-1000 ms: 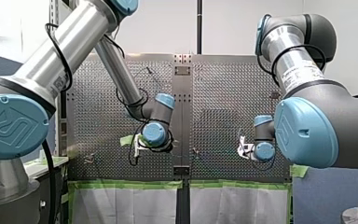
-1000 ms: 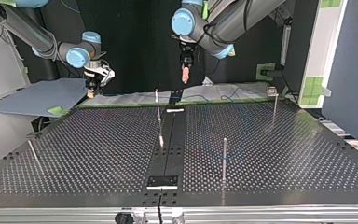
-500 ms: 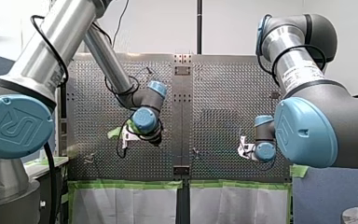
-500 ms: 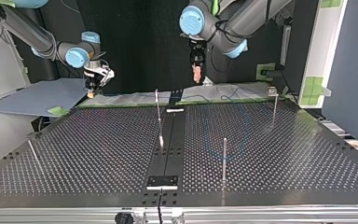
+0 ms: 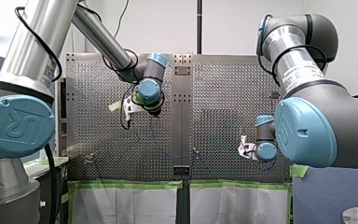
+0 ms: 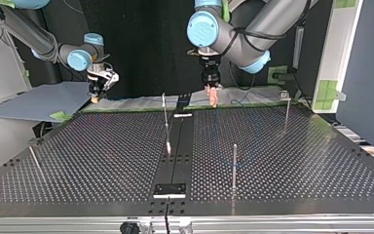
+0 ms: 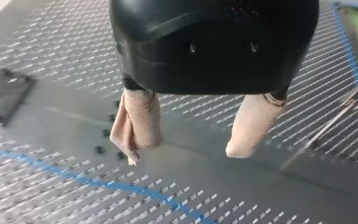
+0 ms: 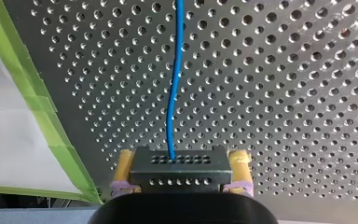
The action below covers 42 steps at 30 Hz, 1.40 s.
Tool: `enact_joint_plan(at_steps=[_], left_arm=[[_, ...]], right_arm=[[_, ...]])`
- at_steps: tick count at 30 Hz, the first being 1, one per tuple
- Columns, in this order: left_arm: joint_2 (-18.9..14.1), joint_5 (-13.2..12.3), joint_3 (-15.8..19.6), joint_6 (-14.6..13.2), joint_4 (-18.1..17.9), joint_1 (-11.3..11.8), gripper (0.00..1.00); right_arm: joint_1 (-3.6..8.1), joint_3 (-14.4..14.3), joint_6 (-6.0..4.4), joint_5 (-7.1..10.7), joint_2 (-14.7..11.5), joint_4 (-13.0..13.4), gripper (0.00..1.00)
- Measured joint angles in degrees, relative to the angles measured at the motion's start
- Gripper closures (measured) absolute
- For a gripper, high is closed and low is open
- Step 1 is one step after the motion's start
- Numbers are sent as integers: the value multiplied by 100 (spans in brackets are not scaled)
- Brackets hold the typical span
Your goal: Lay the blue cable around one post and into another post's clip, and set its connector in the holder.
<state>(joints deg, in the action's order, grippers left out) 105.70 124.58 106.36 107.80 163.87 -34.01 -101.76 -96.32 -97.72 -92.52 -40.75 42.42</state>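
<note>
**Cable runs slantwise under the open left fingers**

Left gripper [image 7: 193,140]: beige pads apart, nothing between them, hanging above the table [image 7: 242,186].

Blue cable [image 7: 102,182]: flat on the table, under and just past the fingertips, not in the gap. Its run slants, closer to the line joining the two pads than across it.

Judgement: a straight drop would not straddle the cable. The wrist wants turning until the cable crosses the gap, with a small shift toward it.

A thin post [image 7: 335,119] stands off to one side of the gripper, apart from it.

Right gripper [image 8: 182,161]: yellow pads clamped on the black connector [image 8: 179,175]. The cable leaves the connector's face straight ahead of the fingers. Green tape [image 8: 42,107] runs beside the gripper.

In the top view the two grippers are well apart. The left one hangs over the loose middle run and the right one holds the cable's end.

Judgement: routing round the post falls to the left arm. The connector is not yet in its holder.
</note>
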Motion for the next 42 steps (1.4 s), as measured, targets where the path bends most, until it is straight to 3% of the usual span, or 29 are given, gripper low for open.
enact_joint_plan(at_steps=[11,18,22,34,39,42], left_arm=[[-600,565,-22,93,599,134,0],[-981,618,-28,205,945,315,0],[-1183,491,-26,360,905,492,0],[-1813,-121,-14,978,317,1116,0],[-2059,-387,19,1243,55,1381,0],[-2045,-552,21,1408,-111,1546,0]], right_arm=[[33,1,-38,24,0,-6,80],[36,-2,-46,108,0,-18,80],[34,-1,-55,120,0,-58,80],[14,-1,-73,145,0,-179,80],[-28,-4,-84,317,0,-224,80],[-42,-5,-86,416,0,-255,80]])
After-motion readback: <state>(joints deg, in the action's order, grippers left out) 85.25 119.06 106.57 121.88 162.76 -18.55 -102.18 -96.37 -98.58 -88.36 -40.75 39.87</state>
